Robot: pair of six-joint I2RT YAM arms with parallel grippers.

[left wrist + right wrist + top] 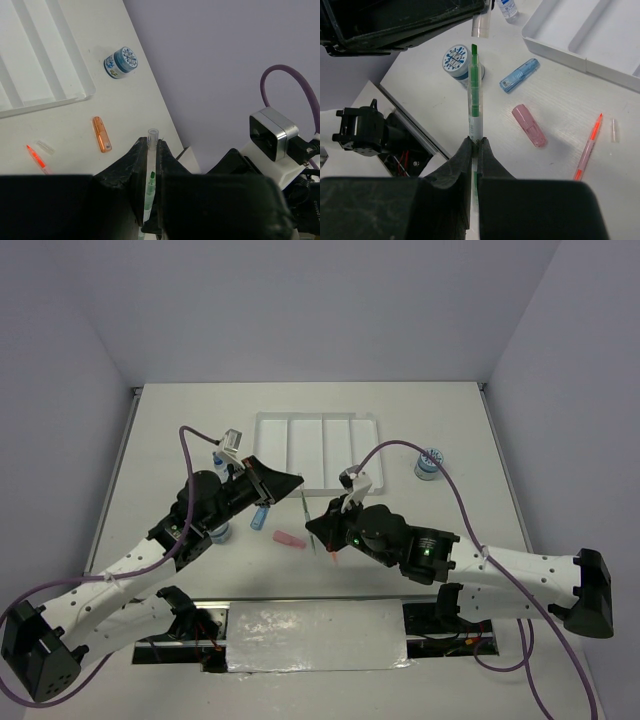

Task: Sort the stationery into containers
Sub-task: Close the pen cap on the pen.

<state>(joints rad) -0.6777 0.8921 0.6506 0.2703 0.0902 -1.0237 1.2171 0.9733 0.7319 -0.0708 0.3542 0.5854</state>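
Right gripper (475, 144): jaws closed tight on the thin green pen (475, 95), pinching the white barrel near its middle. The green tip points at the left gripper (151, 146). Left jaws are nearly shut too, pinching a short clear plastic cap (152, 134) that sticks out past the fingertips.

The pen is held in the air just off the near edge of the shallow white plastic tray with four long compartments (300, 445), not in any compartment.

The step looks like capping the pen so it can go in the tray. Pen tip and cap mouth are near but apart. In the right wrist view the cap sits slightly to one side of the tip's line.

To do it well, get tip and mouth coaxial with a small sideways shift, then push slowly straight along the barrel. Both holds are thin pinches, so a skewed push could swivel the pen or squeeze the cap out.

Short pink stick (530, 126), short blue stick (519, 75) and thin orange pen (587, 147) lie on the table near-side of the tray, outside it. Keep the arms above them.
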